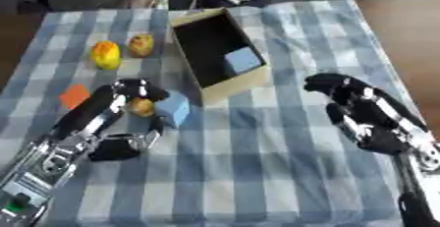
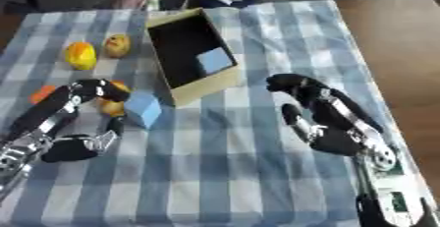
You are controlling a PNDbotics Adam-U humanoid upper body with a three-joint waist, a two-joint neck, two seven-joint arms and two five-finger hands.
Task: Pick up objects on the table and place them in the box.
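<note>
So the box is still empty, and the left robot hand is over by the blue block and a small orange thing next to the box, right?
Not quite: the box is not empty. The left eye view shows a light blue block already lying inside it. The rest holds: the left robot hand is by the blue block and the small orange thing beside the box.

an open cardboard box point(image 1: 230, 84) sits askew on the checked cloth, dark inside, with a pale blue cube point(image 1: 243, 59) resting in its near right corner. to its left lie a yellow-orange fruit point(image 1: 106, 54) and a smaller yellowish one point(image 1: 141, 45), close together. nearer, another pale blue cube point(image 1: 174, 108) sits touching a small orange-yellow object point(image 1: 140, 106), with a flat orange piece point(image 1: 74, 96) farther left.
</note>
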